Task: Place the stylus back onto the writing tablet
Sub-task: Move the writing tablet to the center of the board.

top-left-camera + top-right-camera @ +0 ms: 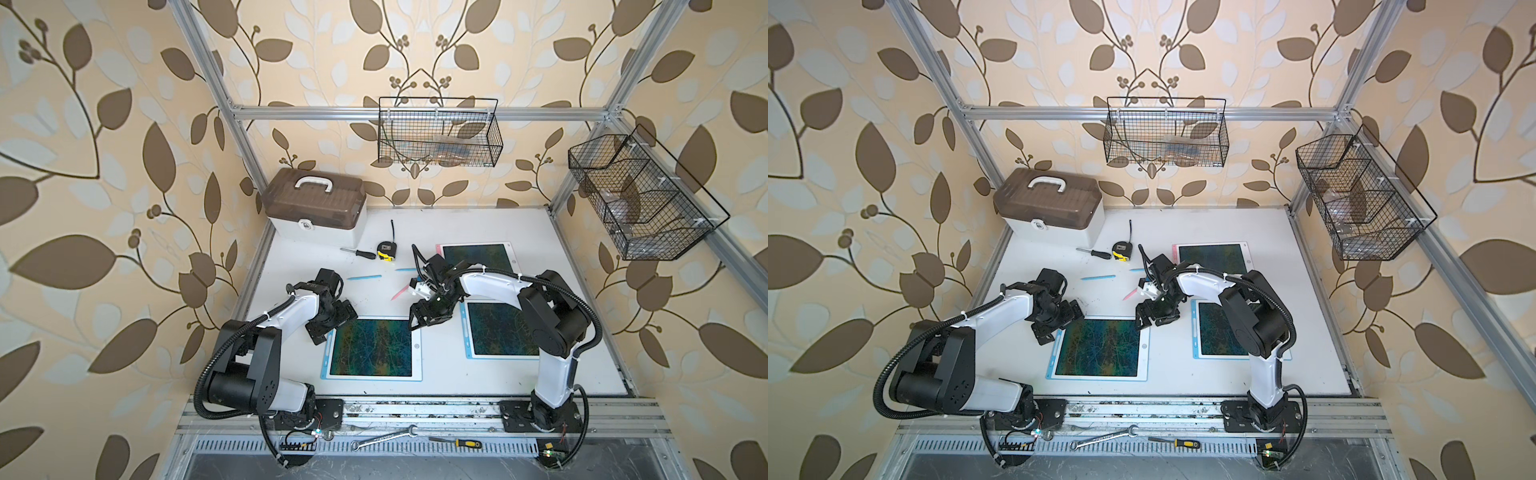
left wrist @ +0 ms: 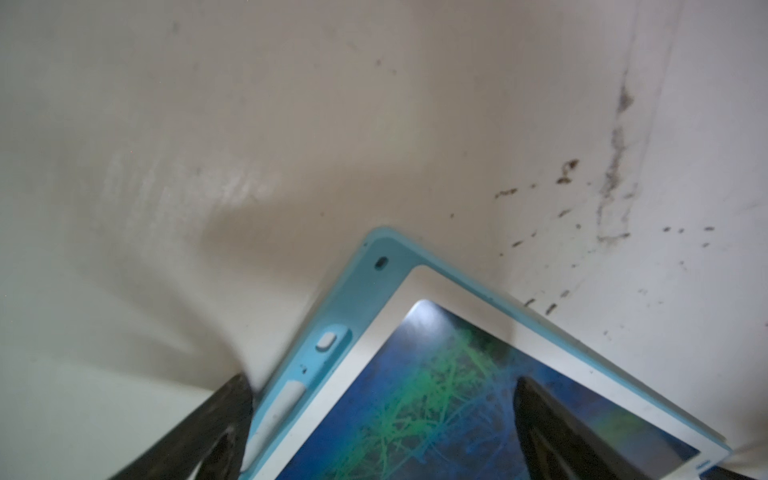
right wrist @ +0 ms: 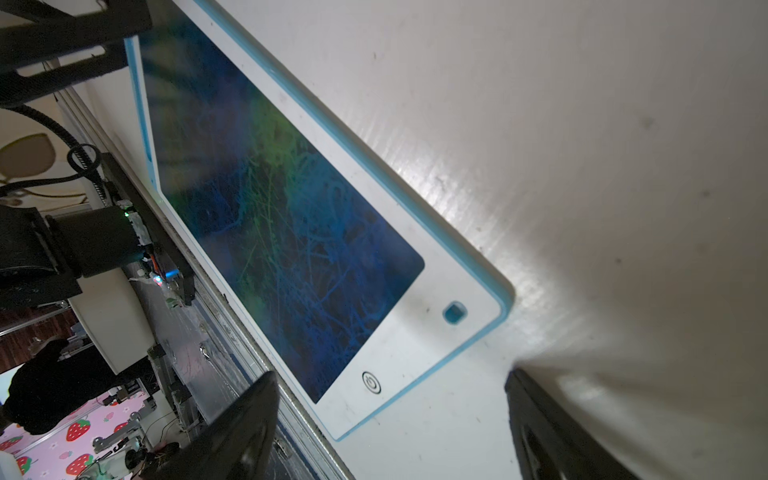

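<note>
A blue-framed writing tablet (image 1: 374, 350) (image 1: 1098, 348) lies at the front of the white table. My left gripper (image 1: 332, 326) (image 2: 382, 380) hovers open over its far left corner (image 2: 384, 249), one finger (image 2: 232, 407) outside the frame, the other above the screen. The tablet's side groove is empty; the white table shows through its slot. My right gripper (image 1: 417, 320) (image 3: 390, 374) stands open and empty by the tablet's far right corner (image 3: 478, 316). Loose on the table behind lie two blue styluses (image 1: 365, 277) (image 1: 405, 270) and a pink stylus (image 1: 400, 293).
A second blue tablet (image 1: 500, 330) lies under the right arm and a pink-framed tablet (image 1: 478, 255) further back. A screwdriver (image 1: 358, 252), a tape measure (image 1: 386, 251) and a brown-lidded case (image 1: 316, 208) stand at the back left. Wire baskets (image 1: 438, 133) hang on the frame.
</note>
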You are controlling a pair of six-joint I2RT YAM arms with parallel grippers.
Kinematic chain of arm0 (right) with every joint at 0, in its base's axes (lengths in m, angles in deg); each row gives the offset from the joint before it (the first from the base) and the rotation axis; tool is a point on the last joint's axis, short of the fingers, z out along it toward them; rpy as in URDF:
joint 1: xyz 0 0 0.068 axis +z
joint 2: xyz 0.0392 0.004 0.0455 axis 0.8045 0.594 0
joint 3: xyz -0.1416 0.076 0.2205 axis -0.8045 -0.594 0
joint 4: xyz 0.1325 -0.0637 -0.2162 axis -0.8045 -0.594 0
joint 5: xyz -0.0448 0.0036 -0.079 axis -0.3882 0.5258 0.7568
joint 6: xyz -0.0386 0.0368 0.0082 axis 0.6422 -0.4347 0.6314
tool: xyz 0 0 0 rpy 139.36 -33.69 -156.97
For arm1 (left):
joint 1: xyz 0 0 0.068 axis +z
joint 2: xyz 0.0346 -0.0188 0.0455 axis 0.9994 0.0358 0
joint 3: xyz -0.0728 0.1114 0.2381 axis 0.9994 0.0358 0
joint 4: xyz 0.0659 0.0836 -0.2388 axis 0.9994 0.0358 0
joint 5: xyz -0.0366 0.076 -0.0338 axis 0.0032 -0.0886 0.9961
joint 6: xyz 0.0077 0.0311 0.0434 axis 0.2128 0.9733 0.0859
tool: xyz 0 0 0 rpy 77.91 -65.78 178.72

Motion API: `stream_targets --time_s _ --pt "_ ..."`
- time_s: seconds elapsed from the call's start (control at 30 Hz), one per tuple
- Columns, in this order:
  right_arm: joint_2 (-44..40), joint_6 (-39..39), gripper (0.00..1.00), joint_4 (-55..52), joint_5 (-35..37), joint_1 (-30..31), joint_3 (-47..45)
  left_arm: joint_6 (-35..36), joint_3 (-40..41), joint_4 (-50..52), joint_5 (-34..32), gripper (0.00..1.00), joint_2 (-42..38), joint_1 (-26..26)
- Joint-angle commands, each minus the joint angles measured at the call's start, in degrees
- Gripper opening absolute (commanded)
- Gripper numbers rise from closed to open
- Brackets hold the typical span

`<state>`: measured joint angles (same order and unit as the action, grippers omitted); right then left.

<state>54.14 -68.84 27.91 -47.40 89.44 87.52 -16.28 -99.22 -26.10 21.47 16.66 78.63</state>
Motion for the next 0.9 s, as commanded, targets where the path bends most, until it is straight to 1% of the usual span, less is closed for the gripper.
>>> stream_targets --time_s 0.0,0.13,0.2,0.3,0.43,0.6,0.67,0.7,0.87 --pt "2.28 1.07 0.85 -1.11 -0.86 0.28 1.73 0.72 1.40 -0.42 2.75 0.99 0.56 -0.75" --pt "2.81 0.60 0.79 -0.43 -1.62 -0.04 1.45 -0.21 1.16 -1.66 3.16 0.99 0.92 -3.02" --pt "2.54 -0.90 0.77 1.61 -3.17 -1.19 0.25 -1.07 0.87 -2.67 2.97 0.99 3.22 -4.50" --pt "2.14 -3.48 0.75 4.80 -5.42 -3.98 -2.45 -3.91 0.61 -4.97 2.75 0.99 4.60 -7.29" --pt "0.19 -6.17 0.75 8.42 -6.41 -8.08 -6.01 -7.05 -1.00 -7.34 1.94 0.99 7.13 -12.04" --pt "-1.53 -5.64 0.75 7.90 -4.44 -10.42 -7.28 -9.99 -3.45 -11.06 2.26 0.99 11.65 -16.32" --pt "-2.21 -5.57 0.75 7.85 -3.13 -10.90 -7.80 -10.01 -4.82 -12.87 2.85 0.99 13.94 -17.46" --pt "-2.59 -5.39 0.76 7.81 -2.44 -11.05 -8.05 -11.63 -5.60 -13.44 3.19 0.99 15.00 -17.95" --pt "-2.88 -5.17 0.76 7.70 -1.23 -11.97 -8.53 -11.63 -12.83 -12.73 2.89 0.99 21.06 -20.38"
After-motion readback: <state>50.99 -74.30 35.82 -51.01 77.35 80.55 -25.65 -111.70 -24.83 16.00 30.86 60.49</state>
